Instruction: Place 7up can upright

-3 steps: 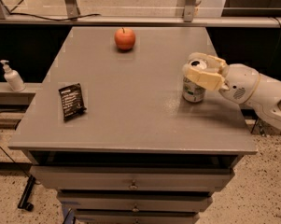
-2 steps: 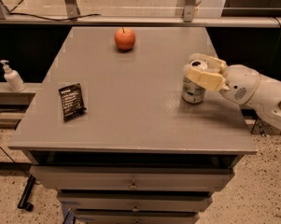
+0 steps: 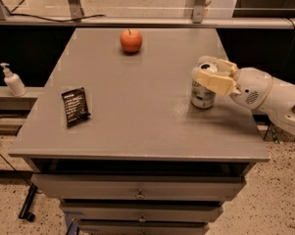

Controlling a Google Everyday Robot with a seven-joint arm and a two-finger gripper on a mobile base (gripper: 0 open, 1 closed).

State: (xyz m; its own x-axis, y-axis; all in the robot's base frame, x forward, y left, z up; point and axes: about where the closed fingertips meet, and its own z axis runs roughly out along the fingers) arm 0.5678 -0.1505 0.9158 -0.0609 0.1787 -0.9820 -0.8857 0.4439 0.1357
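Observation:
The 7up can (image 3: 202, 96), silver-white with green print, stands upright on the grey table (image 3: 137, 111) near its right edge. My gripper (image 3: 203, 70) reaches in from the right on a white arm (image 3: 264, 94). Its cream fingers (image 3: 213, 80) are open around the can's top on both sides, one in front and one behind. The can's base rests on the table top. The upper rim of the can is partly hidden by the fingers.
A red apple (image 3: 131, 40) sits at the table's far middle. A black snack packet (image 3: 75, 105) lies flat at the left. A white pump bottle (image 3: 12, 81) stands on a lower ledge left of the table. Drawers (image 3: 137, 194) are below the front edge.

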